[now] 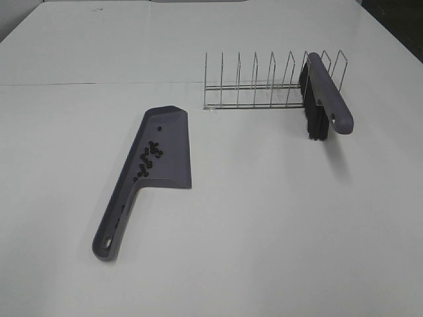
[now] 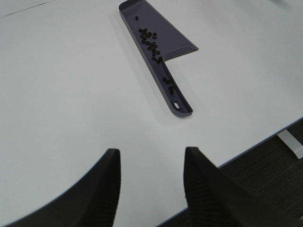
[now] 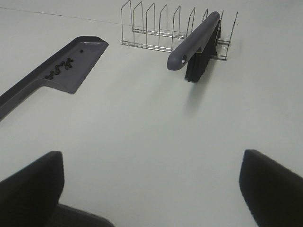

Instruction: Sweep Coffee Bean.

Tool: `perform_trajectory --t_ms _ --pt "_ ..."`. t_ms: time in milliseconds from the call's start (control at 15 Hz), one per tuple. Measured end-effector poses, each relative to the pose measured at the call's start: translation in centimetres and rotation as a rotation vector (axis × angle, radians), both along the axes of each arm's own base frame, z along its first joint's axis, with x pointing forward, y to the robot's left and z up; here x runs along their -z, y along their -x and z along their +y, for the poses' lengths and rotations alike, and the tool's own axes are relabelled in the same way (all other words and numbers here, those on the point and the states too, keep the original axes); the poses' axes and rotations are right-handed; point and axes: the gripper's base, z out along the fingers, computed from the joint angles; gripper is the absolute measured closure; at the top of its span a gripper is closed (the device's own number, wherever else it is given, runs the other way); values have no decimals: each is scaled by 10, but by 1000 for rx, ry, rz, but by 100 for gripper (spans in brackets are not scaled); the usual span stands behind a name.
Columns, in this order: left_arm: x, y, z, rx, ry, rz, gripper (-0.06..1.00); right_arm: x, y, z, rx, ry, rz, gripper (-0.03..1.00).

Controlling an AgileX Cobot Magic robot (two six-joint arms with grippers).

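1. Brush [image 1: 326, 94] parked in the wire rack [image 1: 264, 86], untouched; right gripper [image 3: 151, 189] spread wide, left gripper [image 2: 151, 182] parted, both empty.
2. Coffee beans [image 1: 149, 158] already lie in the dustpan [image 1: 173, 165]; light, hard, quick to roll.
3. Take the dustpan by its stiff handle; keep it level.

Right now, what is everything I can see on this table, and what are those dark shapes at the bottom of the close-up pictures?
grey-purple plastic dustpan: one, lying flat on the table's left half, handle toward the near edge.
small dark brown coffee beans: about a dozen or more, scattered inside the dustpan along its side wall, a few down the handle channel.
thin silver wire rack: one, standing farther back, right of centre.
grey-handled brush with black bristles: one, resting in the rack's right end, bristles down.
white table: one.
left hand: black, fingers apart, empty.
right hand: black, wide open, empty.
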Motion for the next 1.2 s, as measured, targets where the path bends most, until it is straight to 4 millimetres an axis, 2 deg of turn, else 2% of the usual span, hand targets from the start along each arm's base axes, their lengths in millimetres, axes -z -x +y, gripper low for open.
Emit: perform_trajectory --t_ms 800,1200 --pt "0 0 0 -6 0 0 55 0 0 0 0 0 0 10" --pt "0 -1 2 -123 3 -7 55 0 0 0 0 0 0 10"
